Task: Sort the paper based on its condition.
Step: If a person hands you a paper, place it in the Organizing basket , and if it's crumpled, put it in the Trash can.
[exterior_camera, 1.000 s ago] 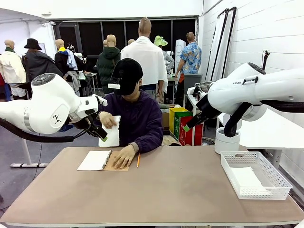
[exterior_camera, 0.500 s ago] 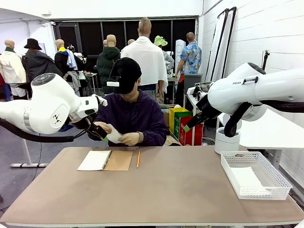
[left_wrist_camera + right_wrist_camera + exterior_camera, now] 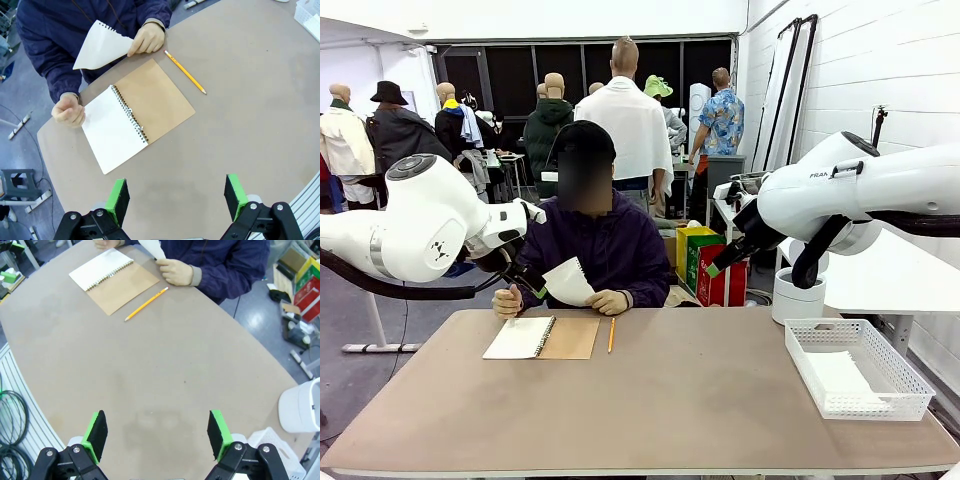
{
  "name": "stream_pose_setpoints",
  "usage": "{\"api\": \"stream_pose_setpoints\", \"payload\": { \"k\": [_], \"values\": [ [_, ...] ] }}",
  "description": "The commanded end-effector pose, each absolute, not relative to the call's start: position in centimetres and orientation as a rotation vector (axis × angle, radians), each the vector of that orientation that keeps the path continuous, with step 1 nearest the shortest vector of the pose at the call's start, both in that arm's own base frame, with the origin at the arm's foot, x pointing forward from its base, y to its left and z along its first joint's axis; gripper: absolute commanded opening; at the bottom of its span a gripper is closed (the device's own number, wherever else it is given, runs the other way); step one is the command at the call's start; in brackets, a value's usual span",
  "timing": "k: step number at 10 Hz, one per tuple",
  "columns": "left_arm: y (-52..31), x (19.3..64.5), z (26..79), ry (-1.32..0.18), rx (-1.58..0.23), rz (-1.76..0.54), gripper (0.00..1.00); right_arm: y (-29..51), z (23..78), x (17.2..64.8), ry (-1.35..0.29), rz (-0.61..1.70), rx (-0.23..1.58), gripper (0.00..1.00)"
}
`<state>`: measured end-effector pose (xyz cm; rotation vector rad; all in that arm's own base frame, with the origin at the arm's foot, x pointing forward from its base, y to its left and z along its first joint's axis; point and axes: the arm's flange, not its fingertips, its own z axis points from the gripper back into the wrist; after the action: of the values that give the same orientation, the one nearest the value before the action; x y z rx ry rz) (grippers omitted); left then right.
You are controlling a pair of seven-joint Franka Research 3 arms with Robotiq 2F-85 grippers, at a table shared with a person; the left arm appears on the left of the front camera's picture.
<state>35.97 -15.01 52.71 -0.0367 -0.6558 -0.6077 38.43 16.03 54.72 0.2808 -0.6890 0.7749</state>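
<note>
Step in hand, as judged: handover. The person's hand (image 3: 146, 39) holds 1 sheet of paper (image 3: 102, 47) raised just beyond the notepad (image 3: 120, 127), off the counter (image 3: 700, 400). The left gripper (image 3: 175, 181) and the right gripper (image 3: 156, 415) are both released, jaws spread, nothing between them. The next move calls for 1 gripper to reach past the notepad and clamp the sheet's free edge, apart from the person's grasp. The pencil (image 3: 611, 335) lies just right of the notepad. Beyond it, bare counter runs to the mesh tray (image 3: 910, 385), well to the right.
</note>
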Motion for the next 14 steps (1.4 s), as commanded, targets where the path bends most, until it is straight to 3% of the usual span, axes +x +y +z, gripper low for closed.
{"api": "stream_pose_setpoints", "payload": {
  "k": [1, 10, 14],
  "values": [
    [-14.9, 36.0, 52.7, -0.65, -0.042, -0.605, 1.0, 16.0, 54.7, 38.4, -0.687, 0.765, 0.282, 1.0],
    [-14.9, 36.0, 52.7, -0.65, -0.042, -0.605, 1.0, 16.0, 54.7, 38.4, -0.689, 0.775, 0.281, 1.0],
    [-14.9, 36.0, 52.7, -0.65, -0.042, -0.605, 1.0, 18.4, 54.5, 41.3, -0.517, 0.5, 0.347, 1.0]
  ]
}}
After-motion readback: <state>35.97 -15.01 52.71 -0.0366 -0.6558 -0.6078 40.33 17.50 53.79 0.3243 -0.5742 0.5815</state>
